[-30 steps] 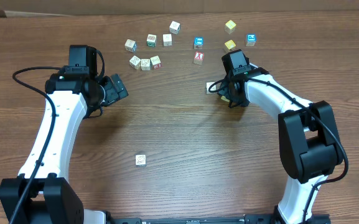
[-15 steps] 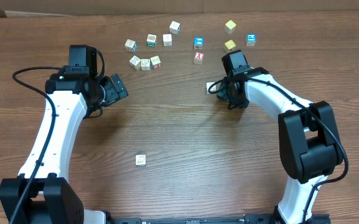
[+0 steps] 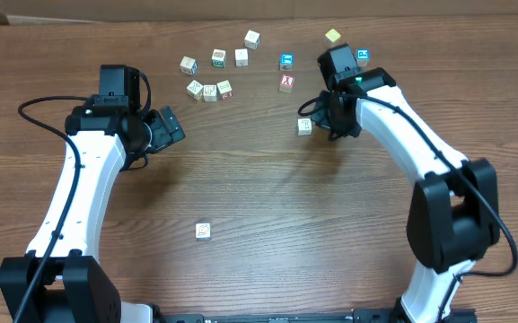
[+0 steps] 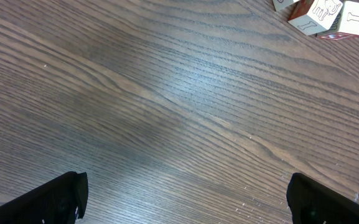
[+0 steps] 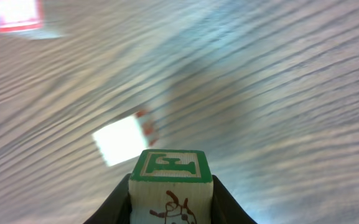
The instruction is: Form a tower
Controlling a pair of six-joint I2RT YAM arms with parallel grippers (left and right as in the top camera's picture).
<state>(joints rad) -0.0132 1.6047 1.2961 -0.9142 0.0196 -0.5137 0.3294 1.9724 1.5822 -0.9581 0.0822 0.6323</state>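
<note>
Presently, a green-faced cube (image 5: 170,168) is gripped by the right pincer (image 5: 170,208), which is clenched on its two sides. A green-bordered letter is shown on the upper face and a small drawing on the face below it. The cube is held clear of the tabletop (image 3: 267,179). In the overhead view this pincer is seen at about 1 o'clock from the middle of the tabletop, and the held cube is hidden there by the arm.

A single loose cube is found just beside that pincer, at its 9 o'clock, with a pale printed top. In the right wrist view it is seen blurred, with a red edge, below the held cube and at its 10 o'clock.

A red-faced cube (image 3: 286,83) is placed near this loose cube at its 11 o'clock, and a blue-faced cube (image 3: 286,61) lies just beyond that. A yellow cube (image 3: 332,36) and a second blue-faced cube (image 3: 363,56) are set close by the right wrist, at its 12 and 2 o'clock. A loose group of pale cubes (image 3: 218,58) is scattered at 11 o'clock of the tabletop. A lone cube (image 3: 203,231) is left at 7 o'clock, well apart from the rest.

The left pincer (image 3: 171,126) is released, its jaws spread wide over bare wood at 10 o'clock.
</note>
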